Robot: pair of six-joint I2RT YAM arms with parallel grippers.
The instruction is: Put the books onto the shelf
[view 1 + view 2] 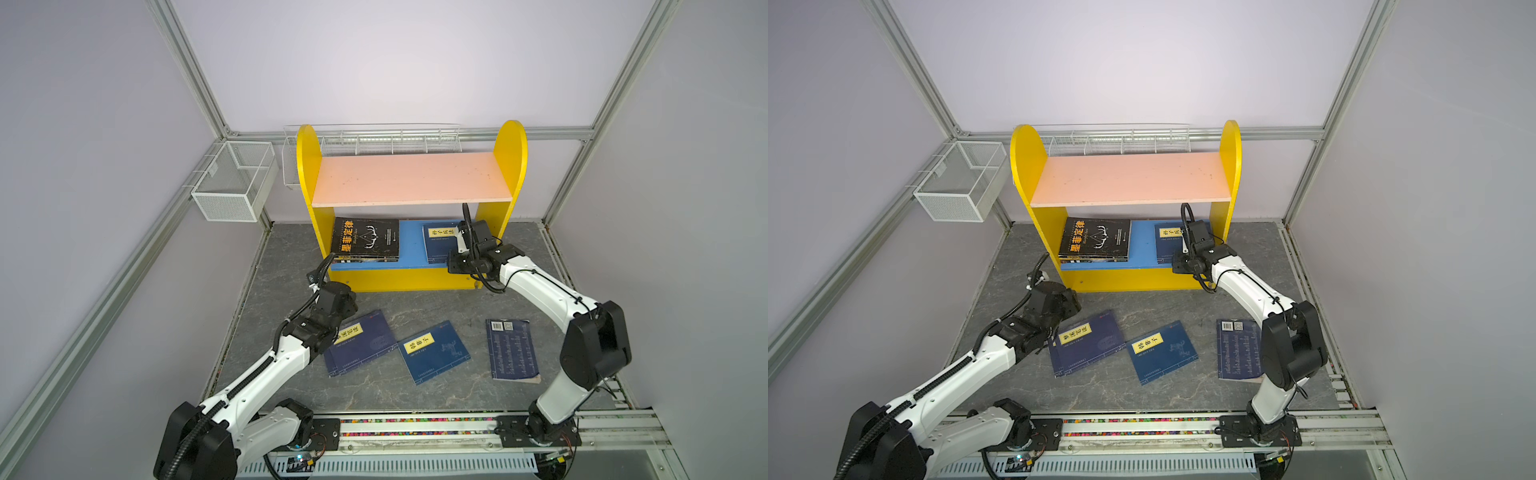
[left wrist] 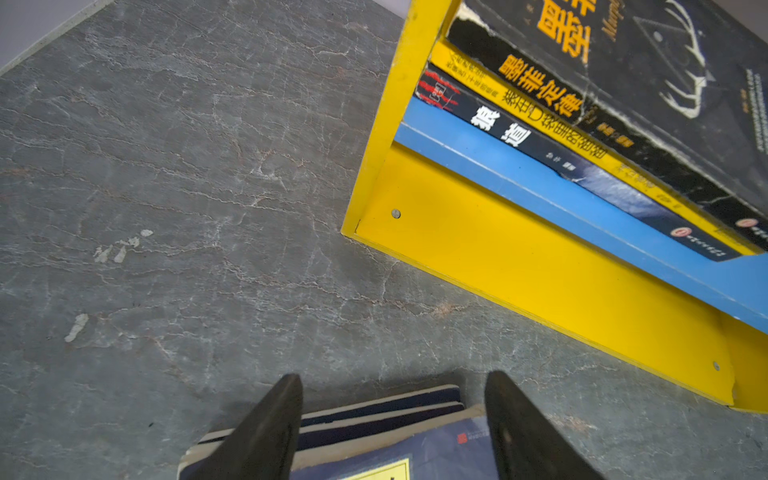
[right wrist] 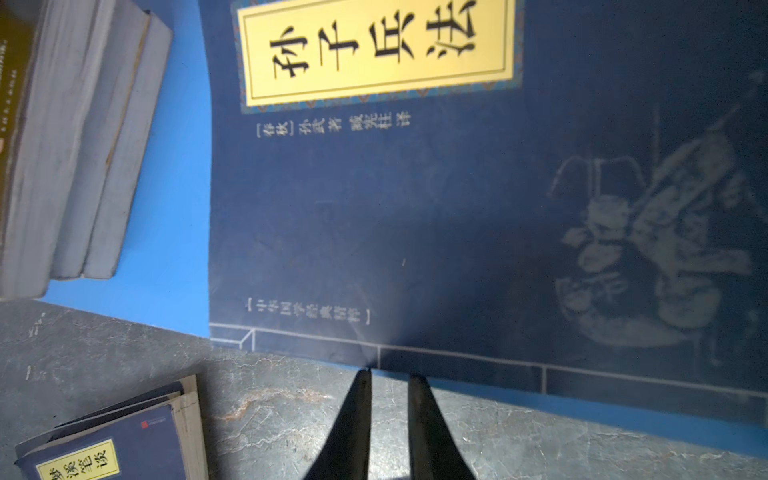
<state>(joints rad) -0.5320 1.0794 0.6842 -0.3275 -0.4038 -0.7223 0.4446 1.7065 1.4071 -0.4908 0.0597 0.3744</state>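
Observation:
The yellow shelf (image 1: 415,279) (image 1: 1133,280) stands at the back, its pink upper board (image 1: 411,178) bare. On its blue lower board (image 1: 409,247) lie a black-topped stack of books (image 1: 365,239) (image 2: 582,124) and a navy book (image 1: 438,245) (image 3: 415,208). My right gripper (image 3: 390,374) (image 1: 453,262) is almost shut and holds nothing. Its tips are at that navy book's front edge. My left gripper (image 2: 394,375) is open over the corner of a navy stack (image 1: 361,345) (image 2: 415,449) on the table. Two more navy books (image 1: 434,351) (image 1: 513,349) lie flat to its right.
A white wire-mesh basket (image 1: 232,183) hangs on the left frame. A long wire rack (image 1: 374,139) runs behind the shelf. The arms' base rail (image 1: 415,432) runs along the front of the grey stone tabletop (image 1: 415,307), and walls close in on both sides.

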